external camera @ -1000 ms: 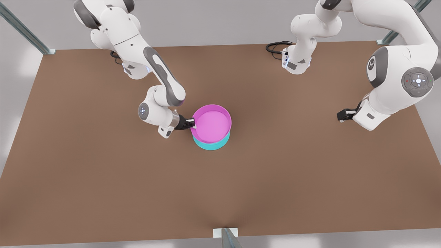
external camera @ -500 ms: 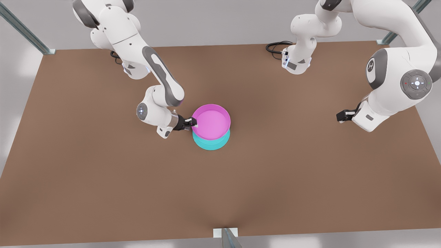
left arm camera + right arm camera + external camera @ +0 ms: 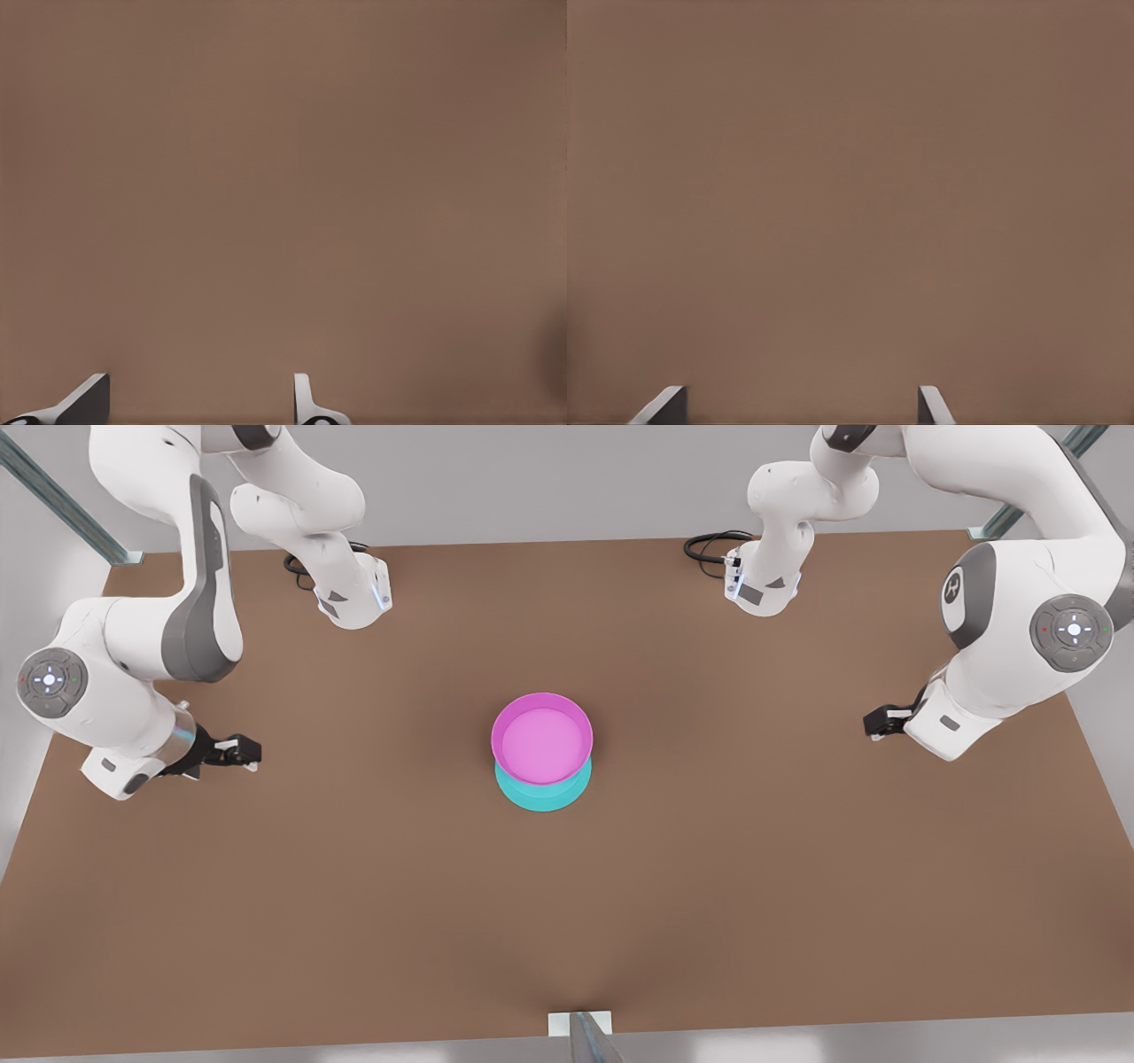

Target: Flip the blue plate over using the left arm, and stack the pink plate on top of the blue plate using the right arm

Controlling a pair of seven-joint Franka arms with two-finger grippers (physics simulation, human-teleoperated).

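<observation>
At the table's middle the pink plate rests upright on the blue plate, of which I see the turquoise side wall below it. Nothing touches the stack. One arm's gripper hangs low at the front view's left, well away from the plates. The other arm's gripper waits at the front view's right. My left gripper is open over bare tabletop with nothing between its fingers. My right gripper is open too, over bare tabletop.
The brown table spreads widely around the stack. Both arm bases stand along the back edge, with a black cable beside each. Metal frame posts rise at the back corners, and a bracket sits at the front edge.
The arm at the front view's left let go of the pink plate's rim and swung far out to the left. The plates stayed stacked. The other arm barely moved.
</observation>
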